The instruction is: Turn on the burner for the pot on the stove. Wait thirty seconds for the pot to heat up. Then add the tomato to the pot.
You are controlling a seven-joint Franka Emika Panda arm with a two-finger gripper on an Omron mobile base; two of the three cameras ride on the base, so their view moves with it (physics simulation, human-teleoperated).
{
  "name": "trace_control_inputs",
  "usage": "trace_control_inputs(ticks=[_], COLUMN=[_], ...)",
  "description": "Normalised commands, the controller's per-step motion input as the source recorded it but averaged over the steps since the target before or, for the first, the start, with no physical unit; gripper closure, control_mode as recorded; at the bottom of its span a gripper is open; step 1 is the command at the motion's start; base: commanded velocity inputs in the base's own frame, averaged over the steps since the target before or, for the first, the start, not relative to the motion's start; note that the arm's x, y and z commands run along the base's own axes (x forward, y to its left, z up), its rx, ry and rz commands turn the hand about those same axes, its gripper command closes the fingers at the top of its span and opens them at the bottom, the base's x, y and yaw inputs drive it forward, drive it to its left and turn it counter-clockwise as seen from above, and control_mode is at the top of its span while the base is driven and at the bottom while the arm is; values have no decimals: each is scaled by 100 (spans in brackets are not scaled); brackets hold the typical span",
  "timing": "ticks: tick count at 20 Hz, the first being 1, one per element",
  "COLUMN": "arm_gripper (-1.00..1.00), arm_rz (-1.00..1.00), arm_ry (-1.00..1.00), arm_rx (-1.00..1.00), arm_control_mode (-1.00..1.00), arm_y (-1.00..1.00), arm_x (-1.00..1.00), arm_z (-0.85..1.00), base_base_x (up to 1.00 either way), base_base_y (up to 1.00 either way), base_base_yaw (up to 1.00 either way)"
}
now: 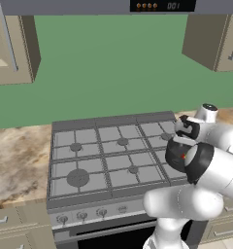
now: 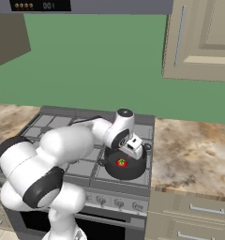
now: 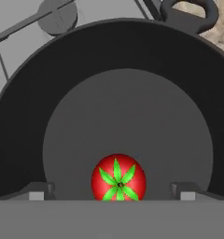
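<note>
my fingers [image 3: 36, 192] are standing wide apart, gripping nothing — the tomato [image 3: 118, 178] is sitting between them inside the pot [image 3: 20, 116], stem up.

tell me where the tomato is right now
The tomato sits inside the pot, stem up, below the open gripper; in the right base view the pot stands on the stove's front right burner.

Tomato [image 2: 121, 162] lies inside the pot [image 2: 133, 171] on the stove [image 2: 53, 123], front right burner. Gripper [image 2: 134, 151] hangs just above the pot rim.
</note>
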Motion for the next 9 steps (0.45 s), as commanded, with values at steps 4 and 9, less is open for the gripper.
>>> trace_control_inputs(ticks=[4,9], arm_gripper=[-100,-100], arm_rz=[0,0], arm_ry=[-20,-14], arm_rx=[0,-2], arm_control_mode=[-100,-100], arm_y=[0,0], arm_x=[-61,-71], arm_z=[72,78], base_base_x=[0,0], base_base_y=[0,0], base_base_yaw=[0,0])
